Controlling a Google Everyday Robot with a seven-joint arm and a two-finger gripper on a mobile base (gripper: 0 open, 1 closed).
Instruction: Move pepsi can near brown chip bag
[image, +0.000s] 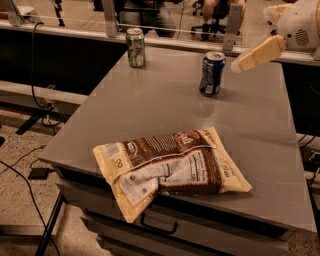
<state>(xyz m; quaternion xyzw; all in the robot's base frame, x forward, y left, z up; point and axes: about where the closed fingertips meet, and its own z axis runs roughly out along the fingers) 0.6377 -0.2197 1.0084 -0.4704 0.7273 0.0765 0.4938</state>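
Camera view: my cream-coloured gripper (246, 60) hangs at the upper right, above the far right part of the grey table (150, 105).
Gripper state: spread apart or pressed together, I can't make out; it grips nothing.
Gripper and can: its tip is just right of the can's top, with a small gap between them.
Pepsi can: small dark blue soda can (212, 73) with a silver top, standing upright, long axis vertical, at the far middle of the table; its markings are unreadable.
Brown chip bag: large crinkled brown bag with cream edges (170, 167), lying flat near the front edge, long axis left to right, one corner overhanging.
Bag label: white nutrition panel faces up, print illegible.
Other can: green-and-white soda can (135, 47), upright, at the far left.
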